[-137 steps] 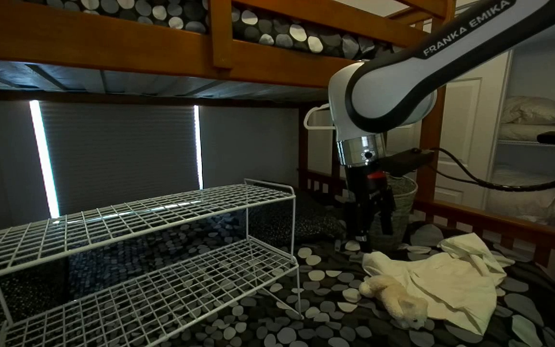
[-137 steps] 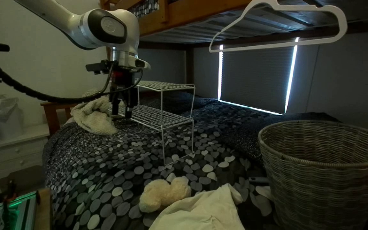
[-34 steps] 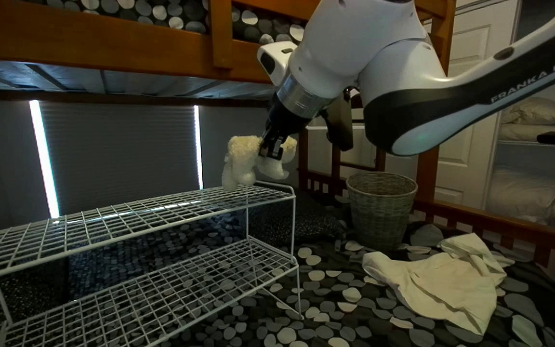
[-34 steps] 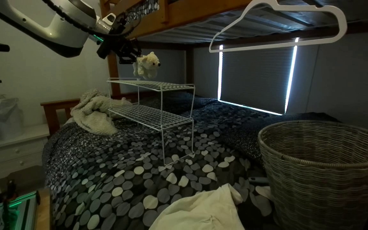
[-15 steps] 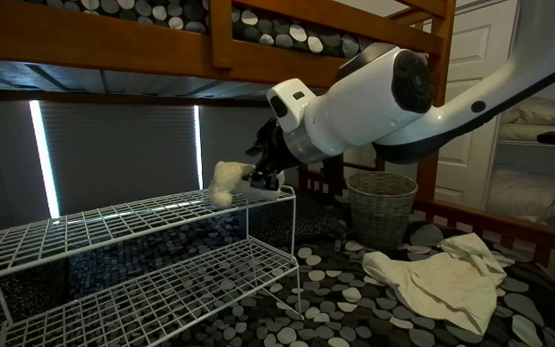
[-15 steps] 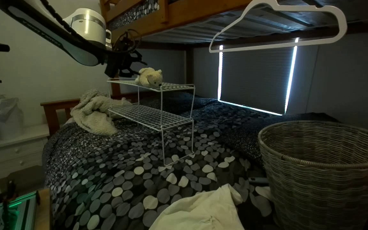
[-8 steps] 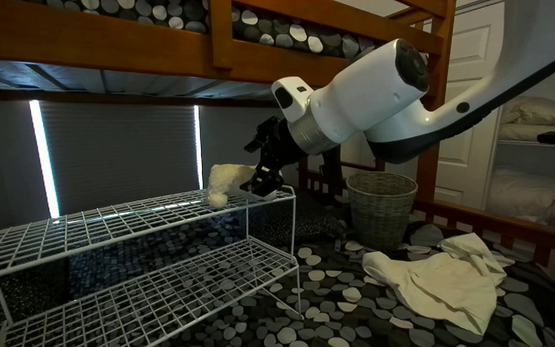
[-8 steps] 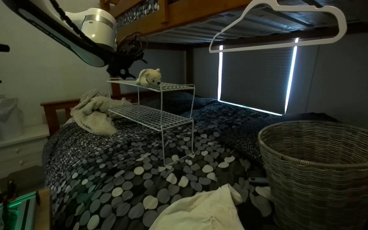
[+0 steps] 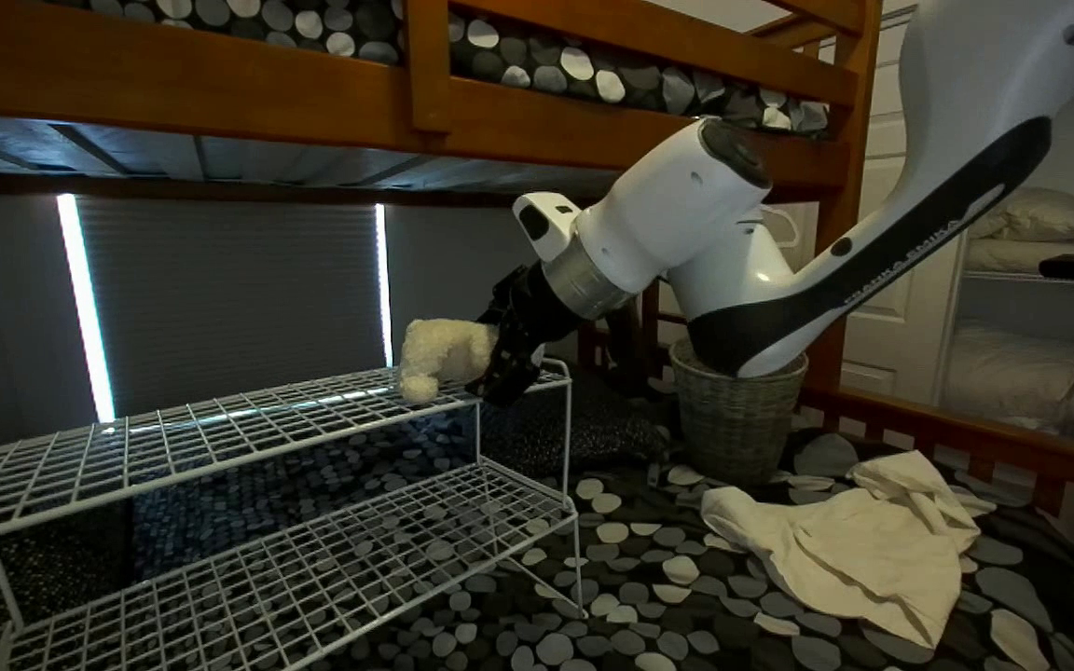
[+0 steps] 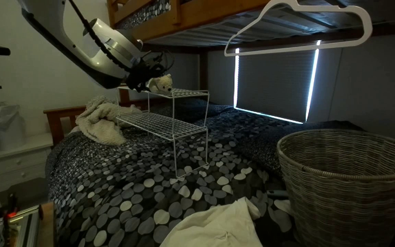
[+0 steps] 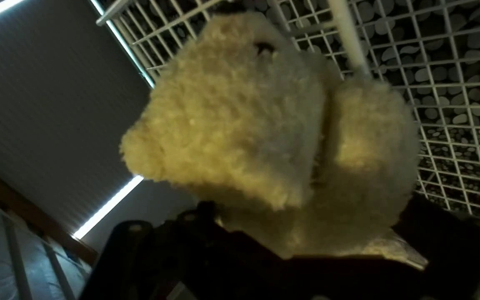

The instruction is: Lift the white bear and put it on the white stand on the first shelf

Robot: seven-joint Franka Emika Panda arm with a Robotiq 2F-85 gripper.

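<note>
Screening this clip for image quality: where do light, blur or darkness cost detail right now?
Both exterior views are dim, the blind rimmed by burnt-out white light; in the wrist view, the white bear looks yellowish and blurred, whether by motion or focus I can't tell, and the gripper reads as almost black, its details largely lost.

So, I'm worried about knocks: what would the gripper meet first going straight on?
Most likely the bear, directly ahead in the wrist view; whether the gripper touches it yet is unclear.
</note>
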